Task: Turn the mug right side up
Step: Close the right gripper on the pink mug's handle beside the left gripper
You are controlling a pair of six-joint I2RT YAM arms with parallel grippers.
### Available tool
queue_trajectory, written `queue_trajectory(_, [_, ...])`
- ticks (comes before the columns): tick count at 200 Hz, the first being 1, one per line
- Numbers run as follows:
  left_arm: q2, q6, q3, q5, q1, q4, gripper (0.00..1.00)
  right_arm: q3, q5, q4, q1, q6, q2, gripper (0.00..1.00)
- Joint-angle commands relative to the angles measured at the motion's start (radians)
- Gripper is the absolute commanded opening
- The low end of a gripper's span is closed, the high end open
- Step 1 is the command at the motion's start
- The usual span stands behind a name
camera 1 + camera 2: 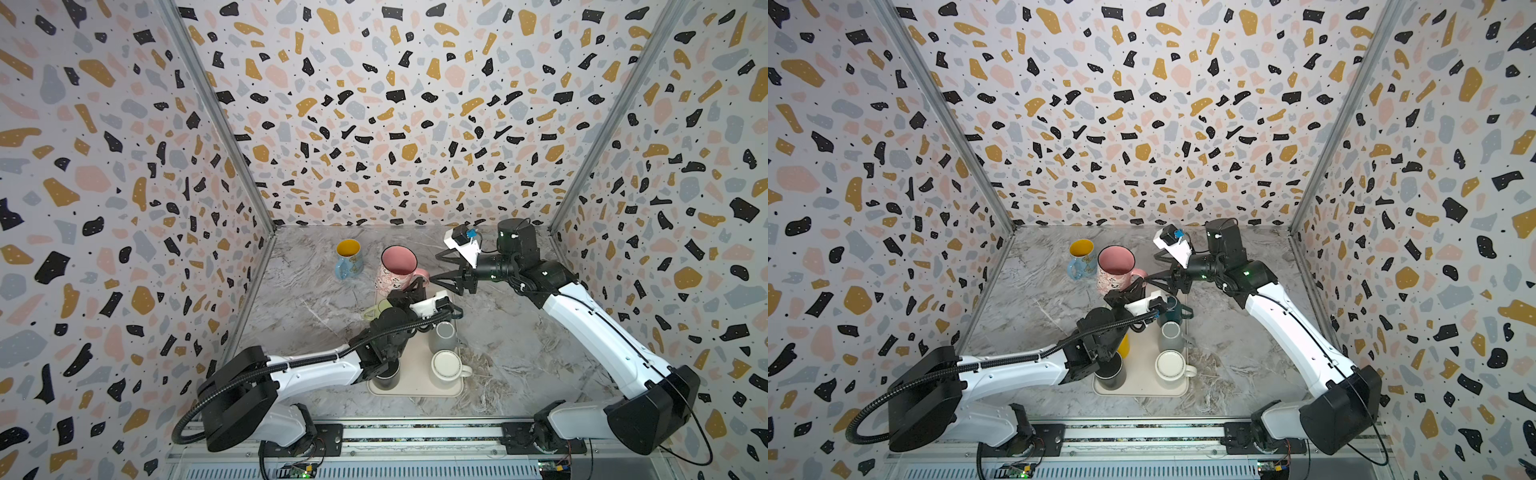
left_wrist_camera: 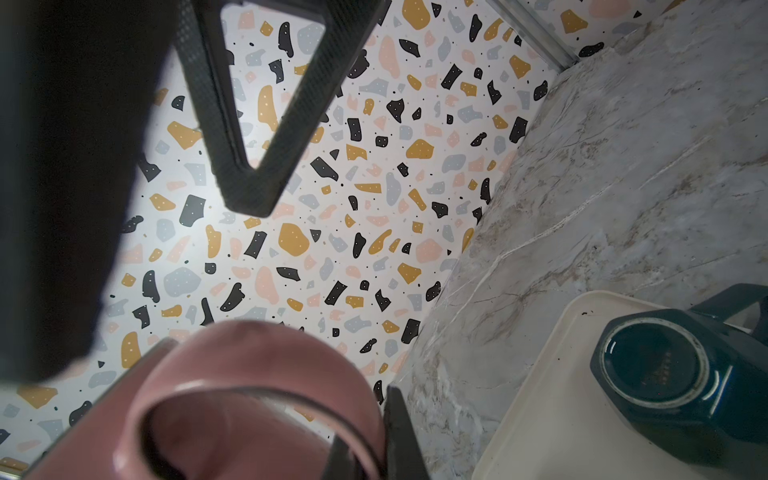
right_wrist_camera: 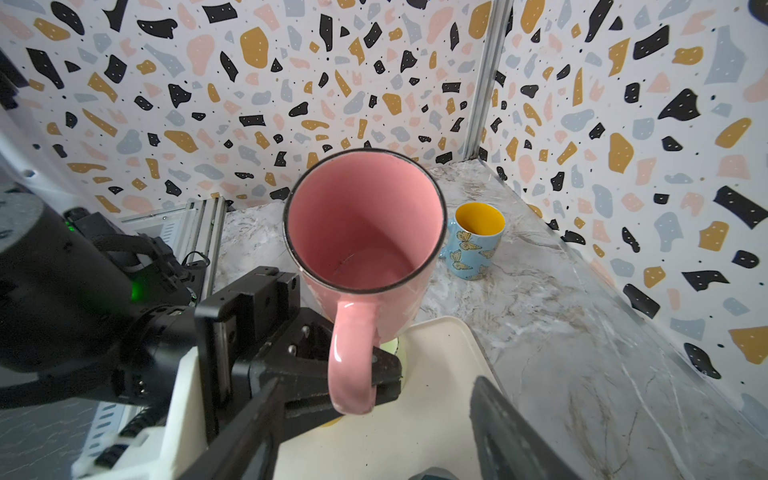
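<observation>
Currently, the left arm (image 1: 316, 368) is reaching well above the table from its base at the table's near edge, its forearm passing over the near-left part of the tray (image 1: 415, 388) and its wrist stretching on toward the tray's far end. Its pincer, the left pincer (image 1: 413, 291), is clamping fully closed on the handle of the pink mug (image 1: 397, 270), which the right wrist view shows with black fingers (image 3: 386, 370) pressing against the handle loop. That mug is being held upright with its mouth facing up, above the tray's far end, toward the table's back edge and a little left of the middle; its base is hanging well clear of the tray. The right arm (image 1: 590, 328) is rising from its base at the near-right corner, its long link sloping toward the back-right corner, where the elbow is folding and the forearm is running roughly level toward the left. Its right pincer (image 1: 434, 266) is standing wide open and holding nothing, hovering just beside the pink handle, one finger on each side of it in the right wrist view. A blue butterfly mug (image 1: 348, 259) is standing upright on the marble table (image 1: 311, 311) nearer the back-left corner, just beside the pink one. A dark teal mug (image 1: 1169, 311) is sitting bottom-up on the tray, close to the left wrist.
</observation>
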Motion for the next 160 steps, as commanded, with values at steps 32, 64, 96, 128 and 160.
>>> queue_trajectory(32, [0.009,0.096,0.006,-0.010,-0.018,0.126,0.00,0.061,-0.068,-0.051,-0.002,-0.007,0.029,0.62])
queue_trajectory(64, [0.016,0.110,0.002,-0.007,-0.022,0.135,0.00,0.081,-0.094,-0.080,-0.001,-0.012,0.055,0.57])
queue_trajectory(96, [0.024,0.136,0.000,-0.017,-0.024,0.158,0.00,0.098,-0.091,-0.137,0.006,-0.026,0.083,0.56])
queue_trajectory(128, [0.032,0.147,0.000,-0.021,-0.025,0.167,0.00,0.098,-0.087,-0.172,0.021,-0.039,0.098,0.56])
queue_trajectory(160, [0.034,0.158,-0.003,-0.019,-0.024,0.181,0.00,0.111,-0.064,-0.195,0.035,-0.048,0.114,0.55])
